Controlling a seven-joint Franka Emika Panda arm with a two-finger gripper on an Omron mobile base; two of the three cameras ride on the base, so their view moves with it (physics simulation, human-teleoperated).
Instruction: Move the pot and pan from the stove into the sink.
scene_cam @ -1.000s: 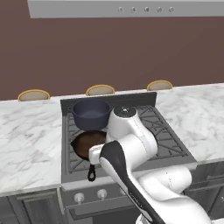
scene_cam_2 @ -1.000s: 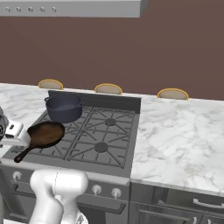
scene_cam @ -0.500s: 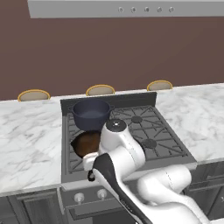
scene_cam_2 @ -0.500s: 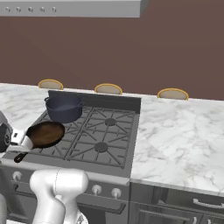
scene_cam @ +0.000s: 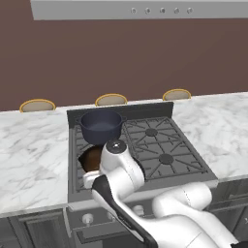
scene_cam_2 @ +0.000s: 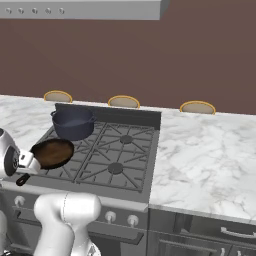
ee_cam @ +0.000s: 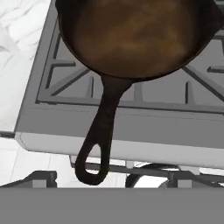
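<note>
Pan [ee_cam: 135, 35] and pot [scene_cam: 100, 126] on stove [scene_cam_2: 120, 155], marble counter [scene_cam_2: 200, 150], tool [ee_cam: 107, 177] wide open

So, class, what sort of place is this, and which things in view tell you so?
A home-style kitchen, rendered rather than real: a gas stove with black grates carrying a pot and a pan, set between marble counters.

No readable text or labels anywhere

- Brown wall [scene_cam: 121, 58] behind, plain.
- Grey hood [scene_cam: 140, 8] along the top, row of small buttons.
- White marble counter [scene_cam: 29, 145] on both sides.
- Three tan chair backs [scene_cam_2: 123, 101] poke up behind counter.
- Dark grey cabinets [scene_cam_2: 200, 235] below, silver handle.
</note>
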